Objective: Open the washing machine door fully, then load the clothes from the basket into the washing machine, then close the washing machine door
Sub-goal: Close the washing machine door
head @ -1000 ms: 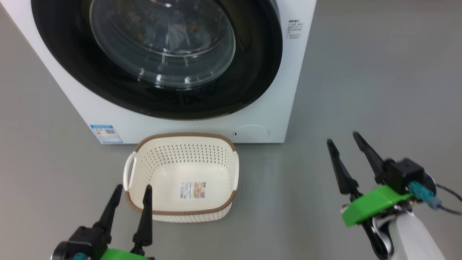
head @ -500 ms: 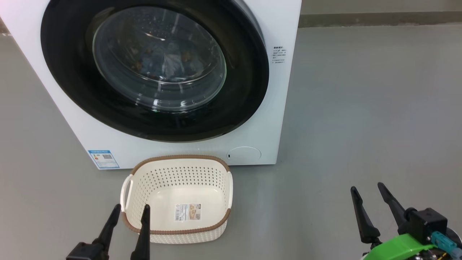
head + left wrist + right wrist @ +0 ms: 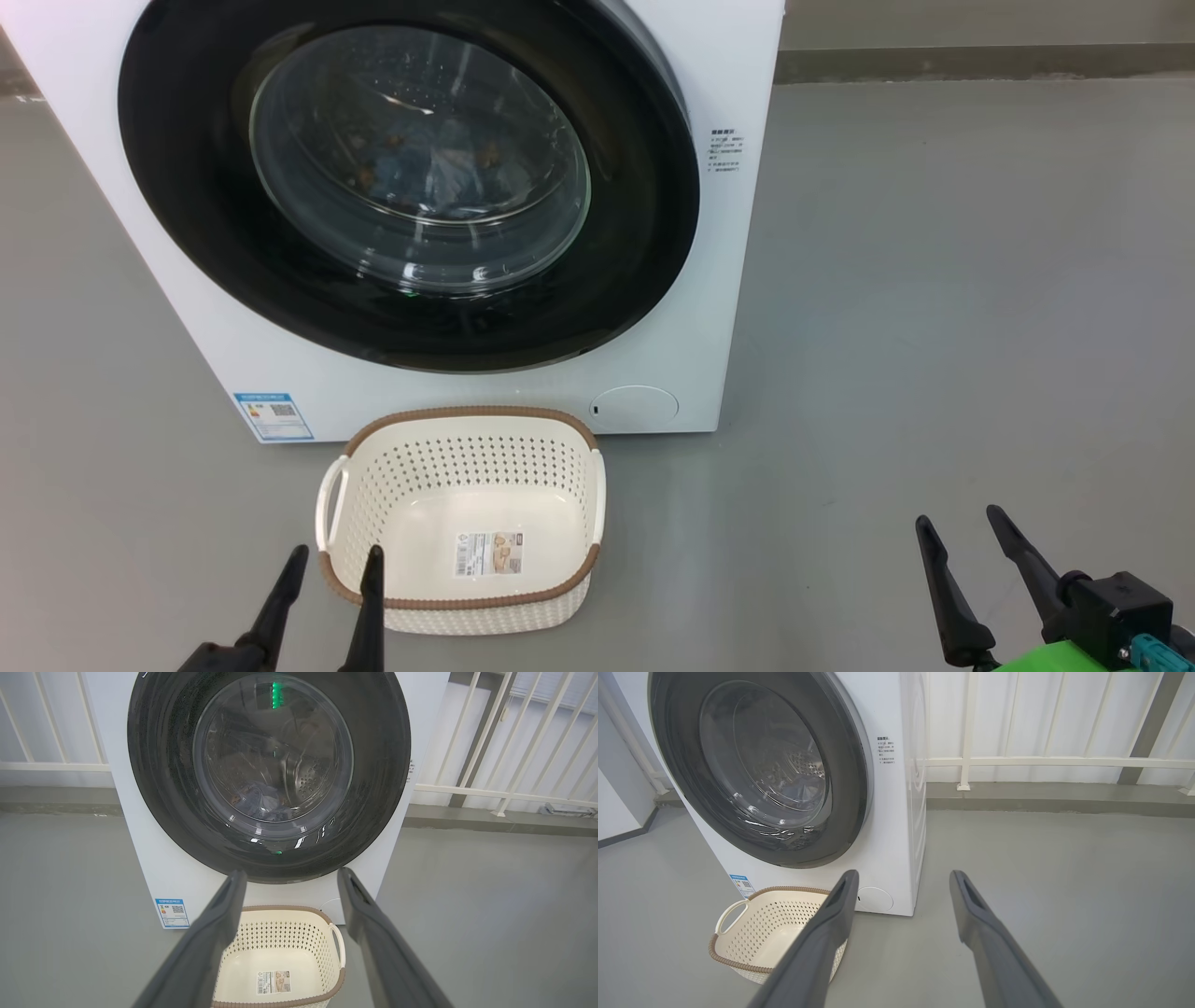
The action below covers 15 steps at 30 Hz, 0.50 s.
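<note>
The left gripper (image 3: pixel 336 553) has its 2 dark fingers spread apart and holds nothing. In the head view its tips show at the near left corner of the basket (image 3: pixel 467 413). The right gripper (image 3: pixel 959 518) also has its 2 fingers spread with nothing between them. It hangs over bare floor, well apart from the basket on the robot's right.

There is 1 basket, cream-white and perforated with a brown rim. It has 2 side handles and 1 label (image 3: pixel 488 553) on its bare bottom. It stands on the floor just in front of the 1 washing machine (image 3: pixel 738 280), below the washing machine door (image 3: pixel 187 215).

That 1 door lies shut, flush against the white front, its glossy black rim ringing 1 clear glass bowl (image 3: pixel 523 233). The clothes (image 3: pixel 439 168) lie inside the drum behind the glass, as blue fabric with small orange-brown marks. How many pieces there are cannot be told.

Low on the machine's front sit 1 blue sticker (image 3: pixel 273 416) on the left and 1 round flap (image 3: pixel 635 405) on the right. A small block of print (image 3: pixel 726 151) marks the upper right.

The floor (image 3: pixel 934 327) is smooth, plain grey. A low grey kerb (image 3: pixel 1055 795) runs behind the machine, and a white railing (image 3: pixel 1055 760) stands on it against a pale wall.
</note>
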Tool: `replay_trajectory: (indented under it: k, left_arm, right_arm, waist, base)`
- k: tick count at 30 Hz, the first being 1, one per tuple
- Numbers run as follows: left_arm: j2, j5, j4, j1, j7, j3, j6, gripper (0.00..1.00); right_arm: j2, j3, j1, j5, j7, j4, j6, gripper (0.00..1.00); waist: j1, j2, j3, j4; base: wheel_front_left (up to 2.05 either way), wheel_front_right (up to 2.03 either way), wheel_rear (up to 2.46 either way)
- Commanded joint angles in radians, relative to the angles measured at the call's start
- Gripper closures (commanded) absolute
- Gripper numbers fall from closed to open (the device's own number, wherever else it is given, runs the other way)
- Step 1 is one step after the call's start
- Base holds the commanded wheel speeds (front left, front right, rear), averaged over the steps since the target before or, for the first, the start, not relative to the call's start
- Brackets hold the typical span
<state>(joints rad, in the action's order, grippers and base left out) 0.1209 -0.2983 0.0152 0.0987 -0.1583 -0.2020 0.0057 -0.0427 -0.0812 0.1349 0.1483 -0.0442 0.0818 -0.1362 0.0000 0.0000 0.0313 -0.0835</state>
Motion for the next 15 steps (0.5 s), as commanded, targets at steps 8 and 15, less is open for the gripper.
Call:
replay_trajectory:
  k: [8, 15]
  left_arm:
    - [0.011, -0.006, -0.032, -0.024, -0.001, 0.026, 0.016, 0.0]
    - [0.015, -0.006, -0.035, -0.026, -0.001, 0.021, 0.022, 0.0]
  right_arm:
    - [-0.008, 0.019, -0.006, 0.01, 0.002, 0.036, 0.006, 0.0]
    - [-0.008, 0.021, -0.007, 0.014, 0.0, 0.03, 0.006, 0.0]
  waist:
    - [0.0, 0.0, -0.002, -0.002]
    - [0.0, 0.0, -0.004, 0.0]
  base:
    - [0.0, 0.0, 0.0]
    - [0.0, 0.0, 0.0]
